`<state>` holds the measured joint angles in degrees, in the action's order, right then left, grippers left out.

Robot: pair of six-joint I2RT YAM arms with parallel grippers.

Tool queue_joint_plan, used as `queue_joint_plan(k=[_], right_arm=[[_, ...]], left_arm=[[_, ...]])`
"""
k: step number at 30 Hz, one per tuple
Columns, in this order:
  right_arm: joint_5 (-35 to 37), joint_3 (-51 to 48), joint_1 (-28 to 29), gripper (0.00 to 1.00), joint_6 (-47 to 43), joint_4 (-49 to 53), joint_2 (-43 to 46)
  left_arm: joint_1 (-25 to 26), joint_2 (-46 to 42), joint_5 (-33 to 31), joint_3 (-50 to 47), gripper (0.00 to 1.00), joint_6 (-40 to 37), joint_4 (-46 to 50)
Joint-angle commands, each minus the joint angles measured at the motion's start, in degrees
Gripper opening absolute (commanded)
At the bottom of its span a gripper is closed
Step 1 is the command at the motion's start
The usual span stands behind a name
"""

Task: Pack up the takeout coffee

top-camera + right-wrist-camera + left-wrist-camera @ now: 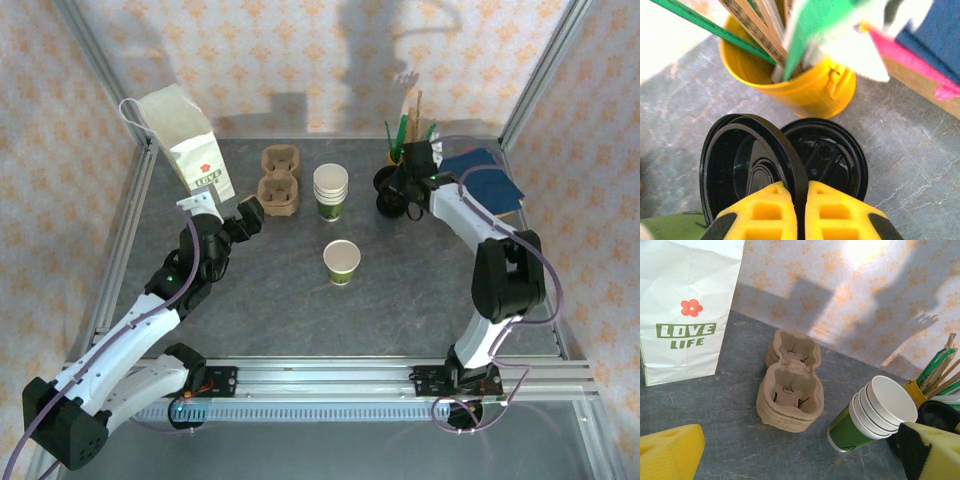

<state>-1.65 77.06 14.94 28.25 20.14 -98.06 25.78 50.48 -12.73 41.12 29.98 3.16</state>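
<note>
At the bench's far right the right hand [800,200] pinches a black lid [735,165] by its rim, presumably to cap the lidless paper cup [342,262] mid-bench; the left hand [247,219] hangs spread.

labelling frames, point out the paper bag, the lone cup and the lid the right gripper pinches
paper bag [182,122]: top view, white upper part
lone cup [342,258]: top view, inside its open mouth
black lid [740,165]: right wrist view, inner face

The tabletop [400,300] is finished in a matt grey stone-look. The single cup [342,262] is made of smooth paper — the black lid [740,165] of glossy plastic, as is the yellow tub [805,85]. The cup carriers [790,397] are moulded from rough pulp.
</note>
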Motion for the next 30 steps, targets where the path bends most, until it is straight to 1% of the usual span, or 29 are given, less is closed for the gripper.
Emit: queue_joint_plan(k=[1, 5, 9, 11, 14, 17, 22, 23, 25, 30], right_arm=[[-0.91, -0.75, -0.34, 0.03, -1.71, 0.89, 4.86], [-3.12, -0.91, -0.35, 0.02, -3.12, 1.34, 8.46], [-6.11, -2.4, -0.34, 0.02, -4.5, 1.48, 13.33], [-8.44, -3.44, -0.31, 0.02, -5.12, 1.39, 16.2], [-13.08, -5.32, -0.27, 0.02, -5.75, 0.92, 20.77], [-18.24, -7.39, -0.09, 0.02, -5.79, 0.14, 25.15], [-25.27, -10.93, 2.1, 0.02, -4.69, -1.57, 30.07], [-26.4, -11.76, 3.06, 0.02, -4.23, -2.26, 31.26], [-27.64, -13.19, 5.32, 0.02, -3.67, -3.67, 32.78], [-28.33, -15.09, 12.12, 0.02, -3.09, -6.44, 33.59]], left_arm=[[0.23, -0.38, -1.68, 2.77, 0.99, -0.88, 1.83], [0.22, -1.4, -1.93, 2.98, 0.99, -0.89, 2.36], [0.17, -2.05, -0.86, 3.59, 0.99, -0.98, 2.97], [0.16, -1.97, 0.41, 4.39, 0.99, -0.9, 3.25], [0.23, -1.38, 4.04, 6.05, 0.99, -1.01, 3.3], [0.2, 0.06, 10.82, 8.18, 0.99, -0.99, 2.2], [0.16, 4.82, 26.57, 13.13, 0.99, 0.87, -0.69], [0.25, 5.88, 30.27, 13.89, 0.99, 1.76, -1.63], [0.22, 7.81, 35.07, 15.14, 0.99, 3.22, -3.09], [0.29, 11.14, 44.2, 16.51, 0.99, 7.44, -6.43]])
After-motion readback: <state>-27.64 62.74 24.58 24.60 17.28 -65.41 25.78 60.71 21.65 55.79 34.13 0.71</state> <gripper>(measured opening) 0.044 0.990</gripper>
